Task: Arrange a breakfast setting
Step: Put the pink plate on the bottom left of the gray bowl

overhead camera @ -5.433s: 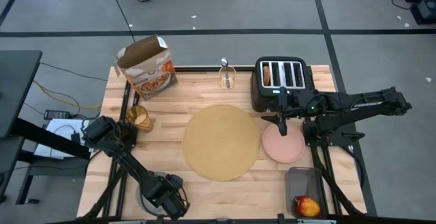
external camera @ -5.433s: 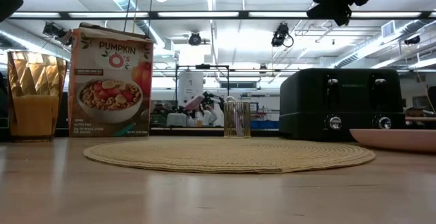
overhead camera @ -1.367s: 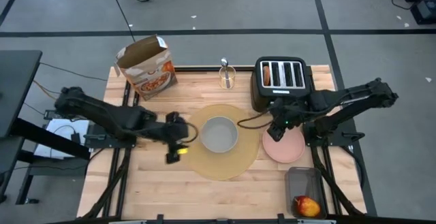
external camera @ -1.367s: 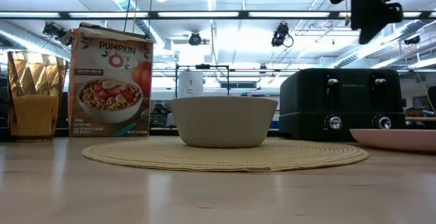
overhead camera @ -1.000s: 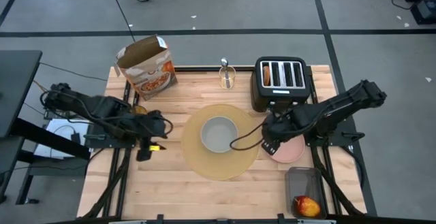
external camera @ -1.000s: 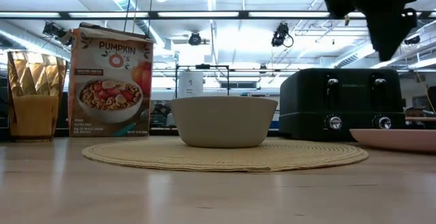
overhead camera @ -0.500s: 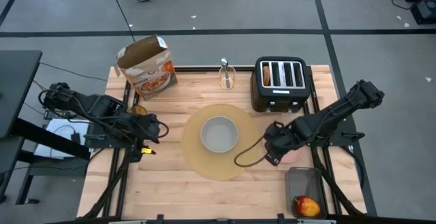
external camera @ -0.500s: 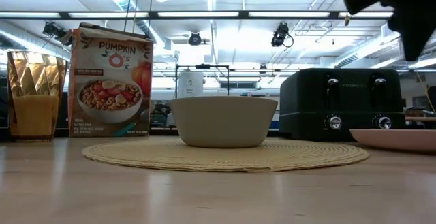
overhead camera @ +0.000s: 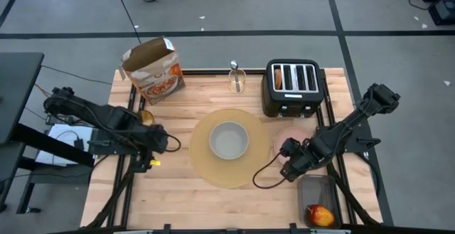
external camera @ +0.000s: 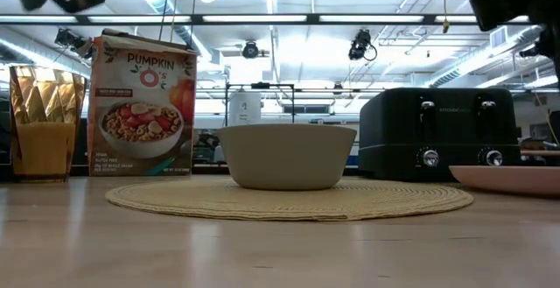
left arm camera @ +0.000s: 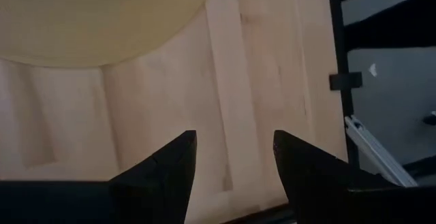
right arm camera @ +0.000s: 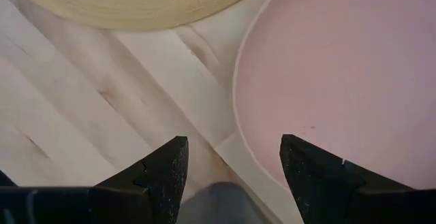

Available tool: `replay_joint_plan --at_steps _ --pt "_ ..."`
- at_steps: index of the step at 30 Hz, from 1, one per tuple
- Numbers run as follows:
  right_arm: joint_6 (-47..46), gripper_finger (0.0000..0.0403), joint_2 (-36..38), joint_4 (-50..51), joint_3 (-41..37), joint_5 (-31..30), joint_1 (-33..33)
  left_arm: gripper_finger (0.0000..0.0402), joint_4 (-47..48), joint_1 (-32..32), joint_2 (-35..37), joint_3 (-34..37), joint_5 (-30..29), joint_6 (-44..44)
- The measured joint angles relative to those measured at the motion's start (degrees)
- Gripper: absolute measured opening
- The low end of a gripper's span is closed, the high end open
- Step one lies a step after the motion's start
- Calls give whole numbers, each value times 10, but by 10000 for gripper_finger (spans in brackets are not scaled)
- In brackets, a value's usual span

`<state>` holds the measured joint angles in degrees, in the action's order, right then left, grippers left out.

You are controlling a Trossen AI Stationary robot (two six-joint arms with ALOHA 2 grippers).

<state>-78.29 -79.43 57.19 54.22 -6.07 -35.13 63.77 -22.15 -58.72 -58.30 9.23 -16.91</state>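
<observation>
- Right gripper [right arm camera: 231, 163], lower right of the high view: fingers spread wide, empty, poised over the near rim of the pink plate [right arm camera: 340, 74]. Risk: a shallow rim grip may slip or push the plate into the black toaster [overhead camera: 293, 86].
- Left gripper [left arm camera: 228, 159], frame left: open, holding nothing, over bare table [left arm camera: 266, 81].
- Centre: grey bowl [overhead camera: 229, 140] sits on the round tan placemat [overhead camera: 206, 166].
- Far edge: orange cereal box [overhead camera: 153, 71].

I see bright ceiling strips glaring in the low view; the tabletop [overhead camera: 178, 184] is evenly lit, shadows soft, wrist views slightly blurred.
</observation>
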Motion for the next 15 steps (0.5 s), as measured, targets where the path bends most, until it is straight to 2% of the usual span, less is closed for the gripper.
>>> replay_joint_plan --at_steps 7,12,15 --pt "6 238 -66 -3 -4 26 -4 203 -72 0 0 78 24 -16" --pt "33 238 -95 -65 -4 32 37 203 -74 0 0 76 26 -6" --pt "47 234 -123 -74 -4 56 60 203 -76 0 0 62 27 -1"
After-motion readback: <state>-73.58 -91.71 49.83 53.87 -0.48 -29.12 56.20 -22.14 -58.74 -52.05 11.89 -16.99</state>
